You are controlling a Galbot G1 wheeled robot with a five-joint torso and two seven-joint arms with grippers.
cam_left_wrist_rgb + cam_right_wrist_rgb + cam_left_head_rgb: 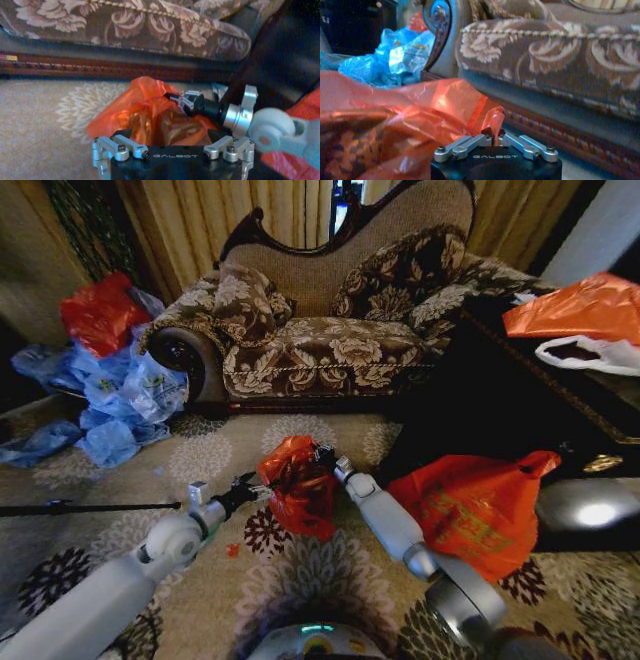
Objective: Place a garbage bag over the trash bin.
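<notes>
my right gripper (493,135) is pinched tight on a fold of the garbage bag (298,485), the two fingers meeting on the thin red-orange film at the bag's right upper edge. my left gripper (252,485) is at the bag's left side, its jaws spread wide either side of the plastic in the left wrist view and not clamped on it. between the two of them the bag hangs in a crumpled bunch over the trash bin on the patterned carpet (200,460), in the middle of the scene, near me. something dark shows through the film low in the left wrist view, which is the trash bin under the bag. to the right lies a larger orange bag (470,505) with faint print, beside the dark table (520,405); far behind stands the sofa (330,340), with blue bags (125,395) heaped at its left end. i judge the step in hand is spreading the bag's mouth: the left jaws need a firm hold on the opposite edge, then both pull apart and down evenly, gently, since the film tears easily
</notes>
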